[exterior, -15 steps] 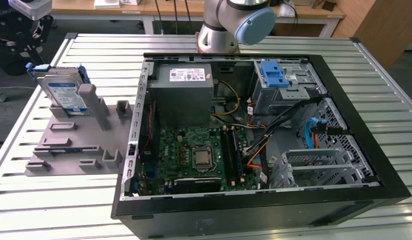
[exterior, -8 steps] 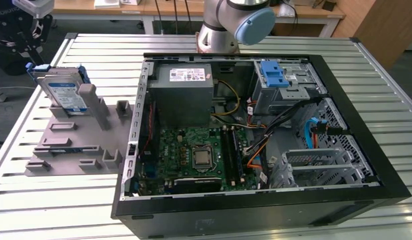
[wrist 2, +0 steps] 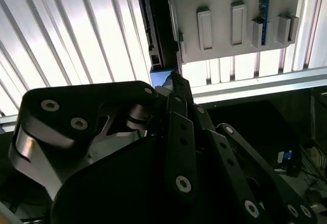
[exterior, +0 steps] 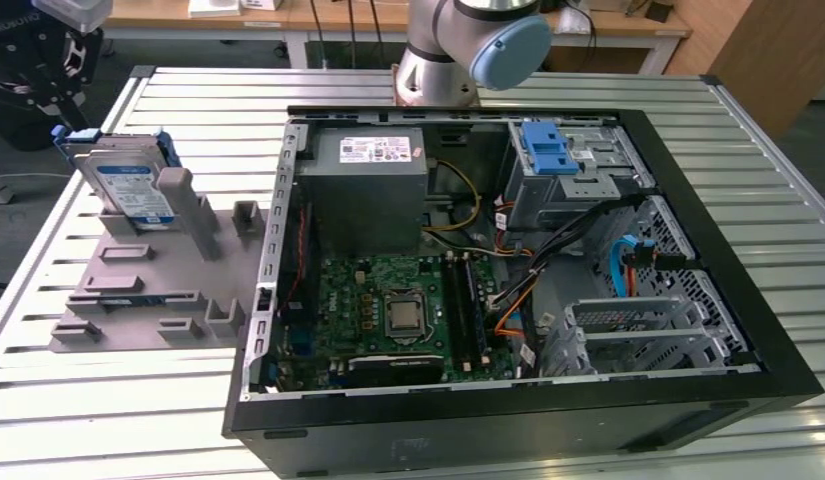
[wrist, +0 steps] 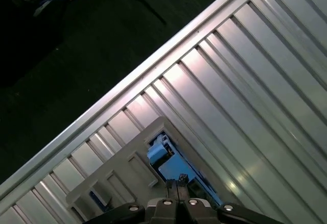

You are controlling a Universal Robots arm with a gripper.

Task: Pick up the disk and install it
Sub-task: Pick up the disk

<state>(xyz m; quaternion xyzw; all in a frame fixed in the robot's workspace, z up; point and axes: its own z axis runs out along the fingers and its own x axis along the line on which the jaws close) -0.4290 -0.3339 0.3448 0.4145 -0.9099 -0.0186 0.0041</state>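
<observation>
The gripper (wrist: pixel 179 179) hung with its two fingers pressed tip to tip and nothing between them, poised over the top edge of the disk (wrist: pixel 167 158) in the first wrist view. By the look of it the pick-up had not begun, since shut fingers cannot straddle the drive. The disk (exterior: pixel 129 185) stood on edge outside the open computer case (exterior: pixel 519 430), off its wall on the exterior view's left, label showing and blue rails along its sides. It was slotted upright in a grey holder (exterior: pixel 132 300), likely so that its narrow upper edge was free for a grasp from above. The holder lay flat on the slatted metal table (exterior: pixel 119 400), just beside the case. The case itself lay on its side with the panel off, so its interior faced upward and could be reached from overhead. Inside the case, at the corner farthest from the holder, a metal drive bay (exterior: pixel 579 185) with a blue latch (exterior: pixel 551 150) on top sat among loose cables; whether it held a drive could not be told.
</observation>
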